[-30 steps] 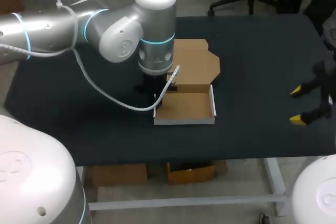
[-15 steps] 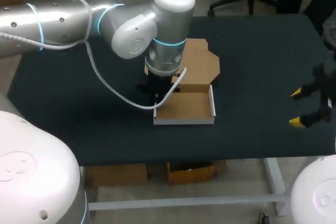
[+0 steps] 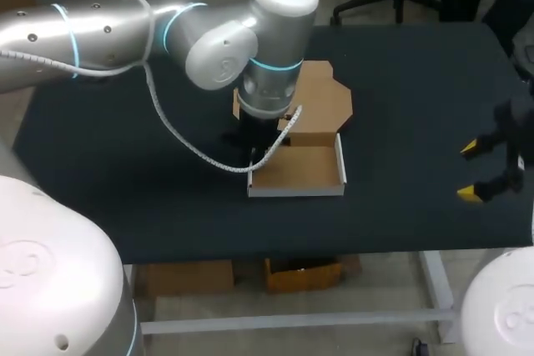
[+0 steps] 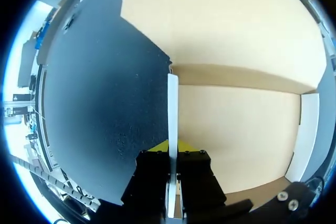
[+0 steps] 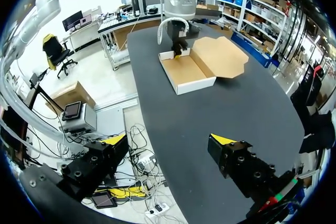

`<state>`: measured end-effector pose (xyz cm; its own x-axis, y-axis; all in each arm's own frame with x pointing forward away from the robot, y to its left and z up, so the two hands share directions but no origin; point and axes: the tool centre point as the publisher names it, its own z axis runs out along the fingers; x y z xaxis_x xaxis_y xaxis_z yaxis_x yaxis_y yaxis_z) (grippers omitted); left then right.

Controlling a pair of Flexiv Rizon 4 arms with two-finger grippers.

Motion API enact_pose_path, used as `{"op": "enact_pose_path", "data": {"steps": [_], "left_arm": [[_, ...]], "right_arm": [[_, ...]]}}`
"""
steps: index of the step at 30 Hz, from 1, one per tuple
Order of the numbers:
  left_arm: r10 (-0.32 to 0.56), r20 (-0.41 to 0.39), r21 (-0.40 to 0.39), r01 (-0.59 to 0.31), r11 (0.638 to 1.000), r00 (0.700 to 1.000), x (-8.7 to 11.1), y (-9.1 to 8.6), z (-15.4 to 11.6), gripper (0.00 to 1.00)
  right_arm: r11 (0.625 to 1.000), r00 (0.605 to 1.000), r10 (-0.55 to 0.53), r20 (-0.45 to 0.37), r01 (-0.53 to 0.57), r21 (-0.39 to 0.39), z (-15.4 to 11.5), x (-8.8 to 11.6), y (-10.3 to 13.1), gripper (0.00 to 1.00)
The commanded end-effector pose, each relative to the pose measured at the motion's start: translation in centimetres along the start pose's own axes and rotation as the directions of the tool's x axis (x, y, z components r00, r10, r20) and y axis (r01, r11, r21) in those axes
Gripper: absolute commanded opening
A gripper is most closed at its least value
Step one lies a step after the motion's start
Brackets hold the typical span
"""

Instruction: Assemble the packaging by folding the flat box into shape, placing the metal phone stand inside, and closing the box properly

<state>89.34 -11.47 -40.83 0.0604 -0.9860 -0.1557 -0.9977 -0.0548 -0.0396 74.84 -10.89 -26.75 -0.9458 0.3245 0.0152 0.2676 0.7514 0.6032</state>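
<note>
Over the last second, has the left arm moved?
Yes. The left arm has swung rightward across the table, its wrist now farther over the open lid of the box.

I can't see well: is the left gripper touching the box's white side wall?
Touching. Left wrist view: the side wall stands pinched between the left gripper and its two fingers.

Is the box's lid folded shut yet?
No, the lid stands open, behind the open tray.

Even overhead room light, moderately bright: specular highlights on the silver shell of the left arm (image 3: pixel 100 31), faint soft shadow beneath it on the matte black table (image 3: pixel 417 122), the cardboard of the box (image 4: pixel 236 129) nearly washed out in the left wrist view.
</note>
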Motion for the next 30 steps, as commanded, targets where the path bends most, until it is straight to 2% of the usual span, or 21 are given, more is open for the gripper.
{"op": "enact_pose_path", "data": {"steps": [1,8,11,13,15,16,19,20,23,26,30], "left_arm": [[0.001,-0.082,0.010,0.000,1.000,0.997,-1.0,0.3,0.3,0.00],[0.019,-0.148,0.020,-0.016,1.000,0.989,-1.1,0.5,0.1,0.00],[0.029,-0.171,0.027,-0.025,0.999,0.985,-0.9,0.8,-0.1,0.05],[0.034,-0.183,0.033,-0.029,0.999,0.983,-0.7,0.9,-0.3,0.13],[0.038,-0.191,0.039,-0.031,0.999,0.981,-0.6,1.0,-0.4,0.31],[0.041,-0.196,0.042,-0.033,0.999,0.980,-0.5,1.0,-0.5,0.35],[0.053,-0.216,0.054,-0.042,0.998,0.975,-0.3,1.1,-0.7,0.66],[0.055,-0.221,0.059,-0.043,0.997,0.974,-0.3,1.2,-0.7,0.70],[0.062,-0.244,0.067,-0.047,0.997,0.968,-0.2,1.3,-0.9,0.91],[0.074,-0.266,0.079,-0.055,0.995,0.961,-0.2,1.4,-1.0,1.00],[0.093,-0.310,0.096,-0.066,0.993,0.946,-0.3,1.6,-1.4,1.00]], "right_arm": [[1.000,1.000,0.001,0.001,-0.001,0.001,-0.1,0.1,0.0,1.00],[1.000,1.000,0.006,-0.001,-0.006,0.004,0.1,0.0,0.1,1.00],[1.000,1.000,0.009,-0.003,-0.009,0.005,0.1,-0.1,0.1,1.00],[1.000,1.000,0.010,-0.004,-0.010,0.005,0.2,-0.1,0.1,1.00],[1.000,1.000,0.011,-0.004,-0.011,0.005,0.2,-0.1,0.1,1.00],[1.000,1.000,0.011,-0.004,-0.011,0.006,0.2,-0.1,0.1,1.00],[1.000,1.000,0.013,-0.002,-0.013,0.010,0.2,-0.1,0.1,1.00],[1.000,1.000,0.013,-0.001,-0.013,0.011,0.2,-0.1,0.1,1.00],[1.000,1.000,0.015,-0.001,-0.015,0.011,0.1,-0.1,0.2,1.00],[1.000,1.000,0.017,-0.001,-0.017,0.013,0.1,-0.2,0.2,1.00],[1.000,1.000,0.018,-0.001,-0.018,0.013,0.1,-0.3,0.2,1.00]]}}
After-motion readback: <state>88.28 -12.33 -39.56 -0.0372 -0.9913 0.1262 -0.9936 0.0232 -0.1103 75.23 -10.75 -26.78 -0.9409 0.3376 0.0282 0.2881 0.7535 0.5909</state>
